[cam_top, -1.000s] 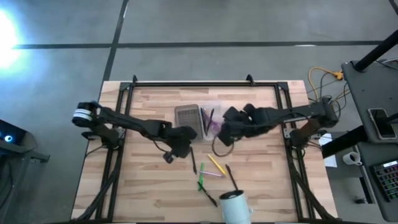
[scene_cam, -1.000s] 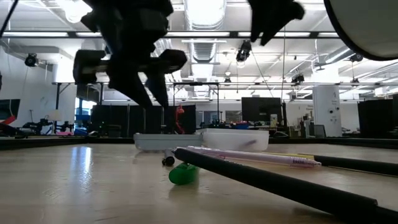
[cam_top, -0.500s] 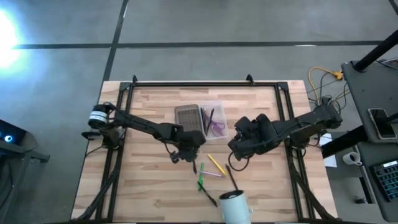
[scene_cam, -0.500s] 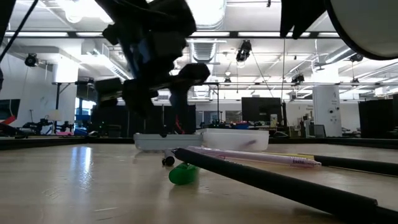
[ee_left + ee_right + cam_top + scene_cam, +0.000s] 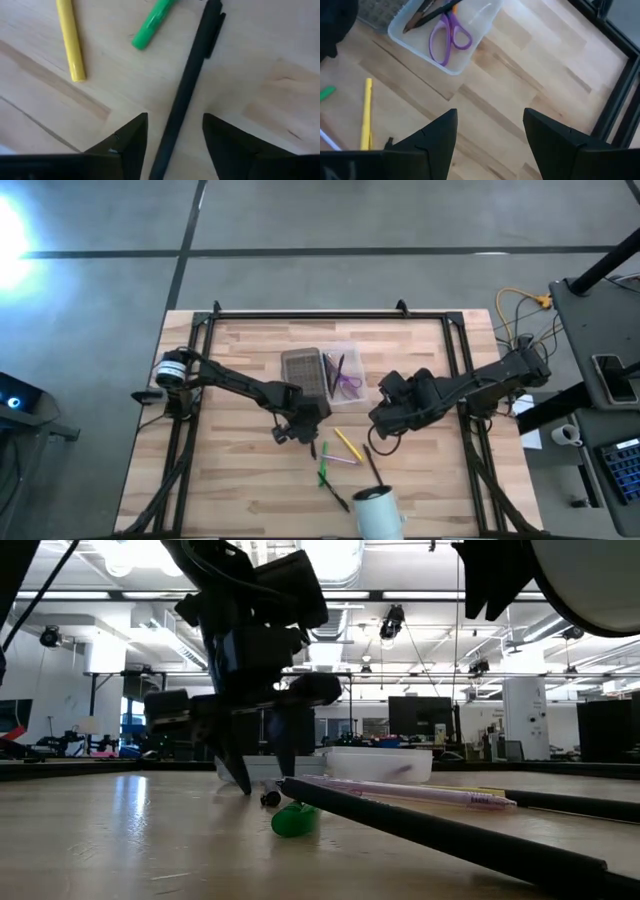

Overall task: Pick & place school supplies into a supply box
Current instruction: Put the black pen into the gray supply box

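Under both arms lies a pale wooden table (image 5: 230, 480) over grey floor; beyond it, a bright hall. Left gripper (image 5: 172, 135), jaws wide, straddles a black pen (image 5: 187, 85), with yellow marker (image 5: 70, 40) and green marker (image 5: 152, 17) just ahead. Right gripper (image 5: 487, 132) hangs wide, empty; ahead sits the supply box (image 5: 470, 47) holding purple scissors (image 5: 447, 37), its far end cut off

Left pincer (image 5: 172, 140) low, fingers apart

White cup (image 5: 378, 513) at table's (image 5: 230, 480) near edge; orange cable (image 5: 520, 302) on grey floor (image 5: 300, 220) beyond.
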Tool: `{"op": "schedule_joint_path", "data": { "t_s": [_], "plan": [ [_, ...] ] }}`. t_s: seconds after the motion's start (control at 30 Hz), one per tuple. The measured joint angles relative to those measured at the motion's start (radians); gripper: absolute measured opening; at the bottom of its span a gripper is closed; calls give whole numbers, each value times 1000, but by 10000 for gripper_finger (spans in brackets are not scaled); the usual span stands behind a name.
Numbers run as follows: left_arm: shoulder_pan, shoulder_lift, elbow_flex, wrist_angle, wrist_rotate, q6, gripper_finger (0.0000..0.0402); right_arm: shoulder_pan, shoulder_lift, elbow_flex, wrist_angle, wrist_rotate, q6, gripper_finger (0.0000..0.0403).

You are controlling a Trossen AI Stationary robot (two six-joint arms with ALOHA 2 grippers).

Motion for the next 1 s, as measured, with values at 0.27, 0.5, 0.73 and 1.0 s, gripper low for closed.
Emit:
{"op": "schedule_joint_path", "data": {
  "t_s": [0.27,0.5,0.73,1.0],
  "plan": [
    [-1,0,-1,-54,9,-21,45,0,0,-23,4,-13,27,219],
    [0,-2,4,-99,23,-159,17,-1,0,-23,6,-12,26,219],
    [26,-69,57,-190,97,-429,10,-8,-4,-23,10,1,69,219],
    [79,-140,120,-179,67,-431,8,-31,-59,-23,13,100,203,219]
  ]
}}
